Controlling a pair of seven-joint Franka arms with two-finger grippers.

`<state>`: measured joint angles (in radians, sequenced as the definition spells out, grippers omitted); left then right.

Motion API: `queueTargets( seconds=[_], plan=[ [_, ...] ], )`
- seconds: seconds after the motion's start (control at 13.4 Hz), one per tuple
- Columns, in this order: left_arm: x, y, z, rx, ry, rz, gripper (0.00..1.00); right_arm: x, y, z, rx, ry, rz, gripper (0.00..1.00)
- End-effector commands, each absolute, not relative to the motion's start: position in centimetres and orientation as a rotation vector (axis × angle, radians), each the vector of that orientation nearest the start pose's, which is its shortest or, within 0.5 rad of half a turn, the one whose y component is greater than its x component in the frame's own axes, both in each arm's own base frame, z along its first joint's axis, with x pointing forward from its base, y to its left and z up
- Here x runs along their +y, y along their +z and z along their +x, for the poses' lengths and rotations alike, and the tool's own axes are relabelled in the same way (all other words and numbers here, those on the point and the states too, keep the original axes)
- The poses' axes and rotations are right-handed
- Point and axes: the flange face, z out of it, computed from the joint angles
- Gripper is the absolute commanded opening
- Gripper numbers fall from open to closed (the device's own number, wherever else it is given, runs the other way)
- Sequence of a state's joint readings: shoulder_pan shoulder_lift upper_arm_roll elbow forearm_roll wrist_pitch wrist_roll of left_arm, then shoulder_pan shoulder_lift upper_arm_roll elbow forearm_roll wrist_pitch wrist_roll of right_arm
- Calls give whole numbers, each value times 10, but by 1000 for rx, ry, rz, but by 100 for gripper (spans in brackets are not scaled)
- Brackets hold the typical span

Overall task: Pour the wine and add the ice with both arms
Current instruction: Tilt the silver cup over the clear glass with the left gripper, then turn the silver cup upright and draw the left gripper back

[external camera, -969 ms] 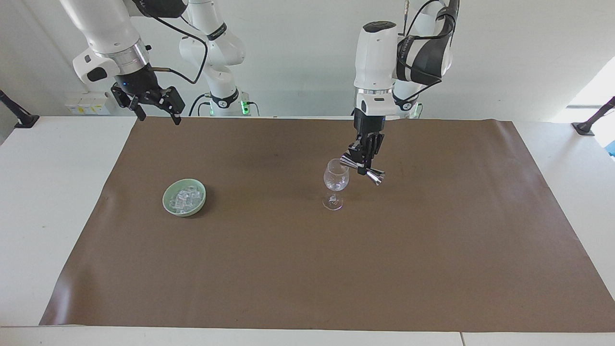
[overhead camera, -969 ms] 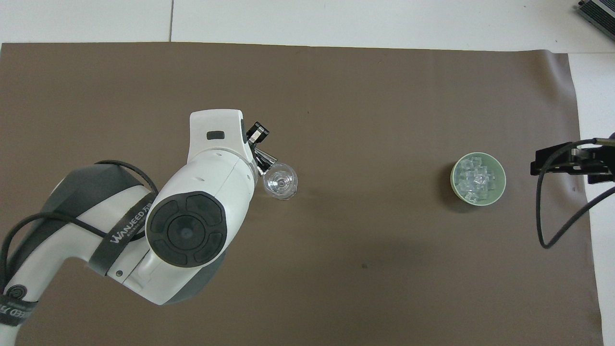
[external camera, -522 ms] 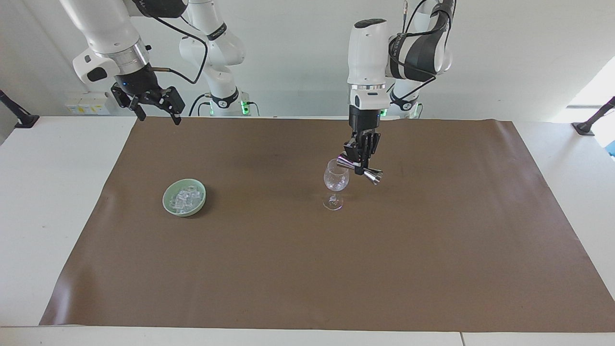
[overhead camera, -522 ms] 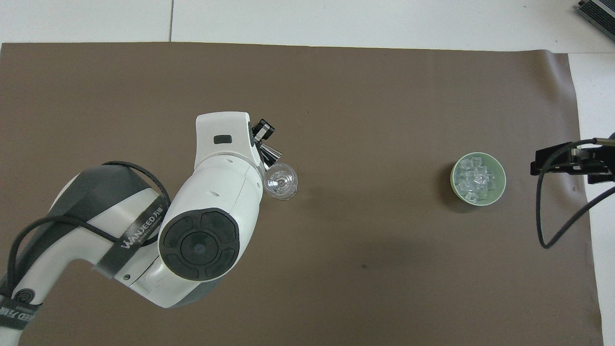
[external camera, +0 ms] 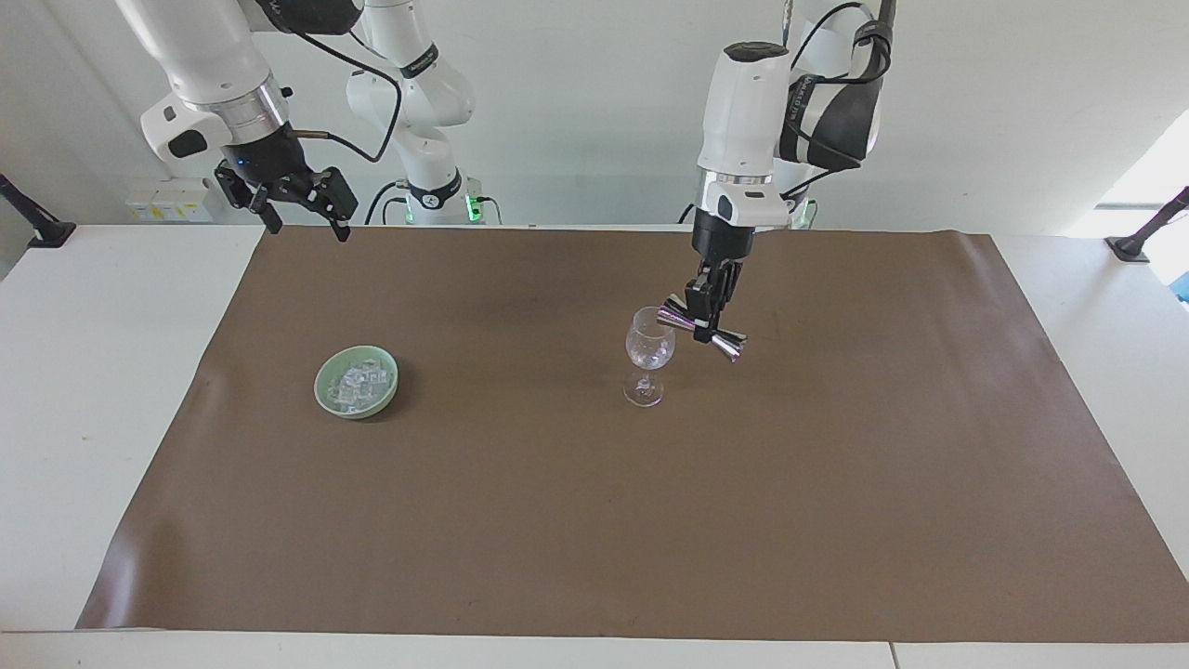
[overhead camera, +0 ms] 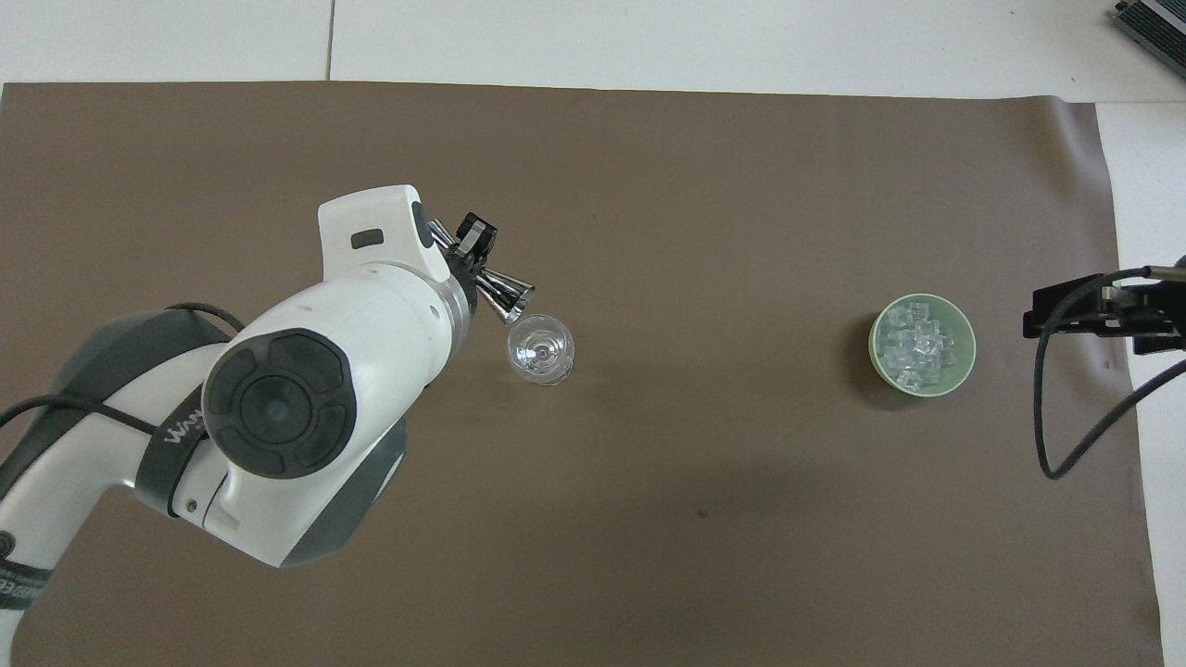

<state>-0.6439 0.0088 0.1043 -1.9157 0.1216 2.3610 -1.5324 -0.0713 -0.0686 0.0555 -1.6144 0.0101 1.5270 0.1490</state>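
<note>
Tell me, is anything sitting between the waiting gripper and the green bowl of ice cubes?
Nothing visible is. The open right gripper waits above the table edge, and only bare brown mat lies between it and the pale green bowl of clear ice cubes. The stemmed clear wine glass stands well aside.

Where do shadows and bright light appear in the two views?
Facing view: strong daylight whitens the wall at the left arm's end; the green bowl of clear ice cubes casts a soft shadow on the brown mat. Overhead view: the clear wine glass leaves only a faint shadow.
</note>
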Motion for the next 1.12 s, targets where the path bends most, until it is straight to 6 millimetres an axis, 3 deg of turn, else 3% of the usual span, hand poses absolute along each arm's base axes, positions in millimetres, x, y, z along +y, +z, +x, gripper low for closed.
queueTargets(
  seconds=[0.0,0.37,0.67,1.04],
  plan=[
    [-271,546,524,-1526,-406,-3151,0,-6,637,522,223,46,-3129,100],
    [-180,542,542,-1681,-5,-3240,0,-6,637,522,223,46,-3129,100],
    [-116,530,536,-2011,309,-3169,0,-6,637,522,223,46,-3129,100],
    [-47,500,541,-2485,722,-2998,0,-6,637,522,223,46,-3129,100]
  ],
)
